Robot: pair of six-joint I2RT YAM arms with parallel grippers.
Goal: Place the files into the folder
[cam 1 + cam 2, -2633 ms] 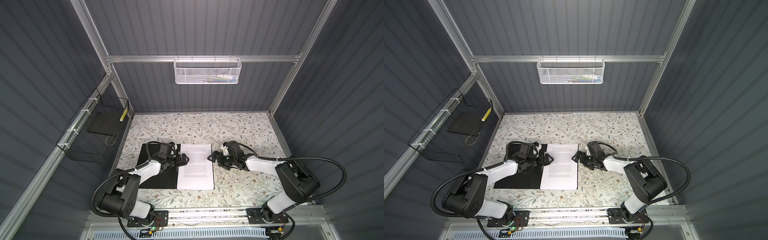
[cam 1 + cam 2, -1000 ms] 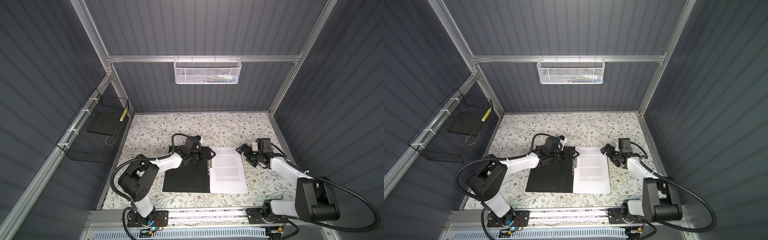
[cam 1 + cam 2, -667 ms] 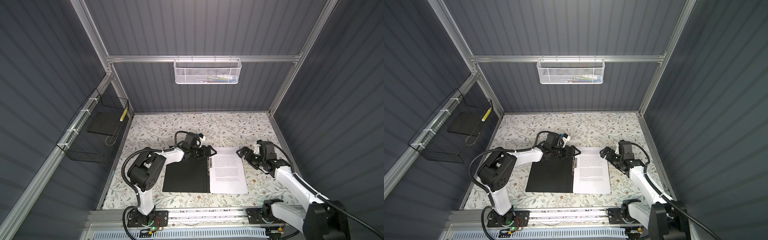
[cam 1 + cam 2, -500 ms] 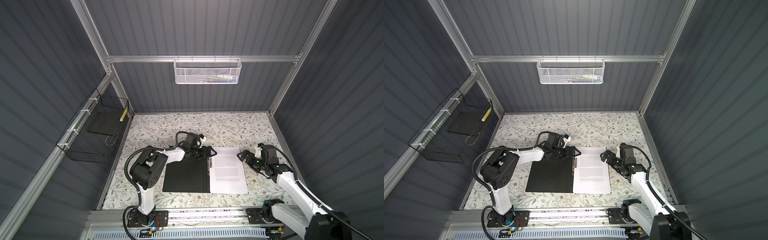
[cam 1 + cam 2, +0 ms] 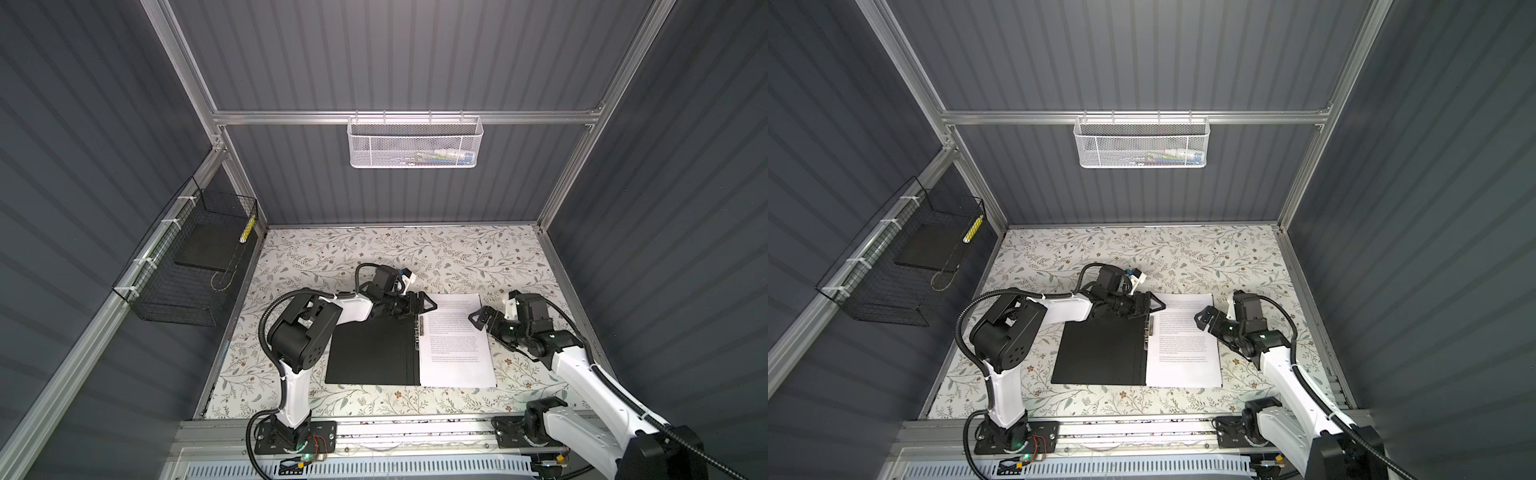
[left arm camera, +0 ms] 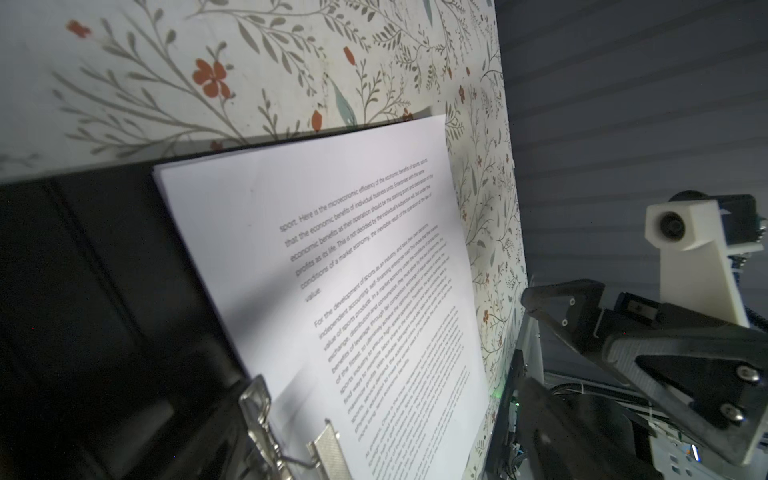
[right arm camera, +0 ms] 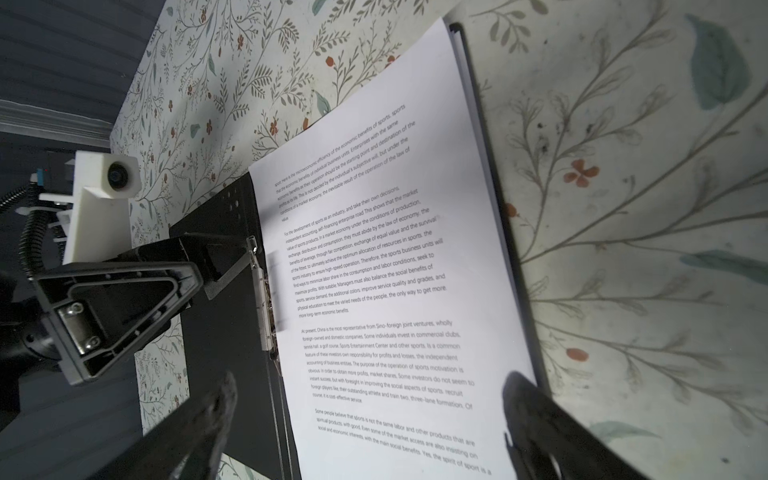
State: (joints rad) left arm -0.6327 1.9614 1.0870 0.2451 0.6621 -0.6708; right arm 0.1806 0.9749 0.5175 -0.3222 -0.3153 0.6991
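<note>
On the floral table (image 5: 332,257), toward its near side, the folder (image 5: 370,353) is lying open and flat with its black inside facing up. Its left half is showing bare black. Its right half is carrying the files (image 5: 455,345), a squared stack of white sheets with the printed top page facing up. In the right wrist view a thin dark edge of the folder is showing along the stack's right side. A metal clip (image 5: 419,332) is sitting on the spine, toward its far end, between the black half and the files. Whether it is pressing on the sheets I cannot tell.

The left hand (image 5: 428,306) is hanging low over the far end of the spine, pointing right, with its jaws standing wide and holding nothing. In the right wrist view one of its fingers (image 7: 120,307) is reaching close to the clip; whether it is touching I cannot tell.

The right hand (image 5: 477,321) is hovering at the right edge of the files, over their far part, pointing left. Its jaws are spread wide and gripping nothing, and in its own wrist view its fingers (image 7: 208,415) are framing the page from either side. Both hands are facing each other across the far part of the stack, apart.

A black wire basket (image 5: 178,282) is hanging on the left wall with a dark flat slab (image 5: 205,249) inside. A white mesh basket (image 5: 415,141) is hanging on the far wall.
</note>
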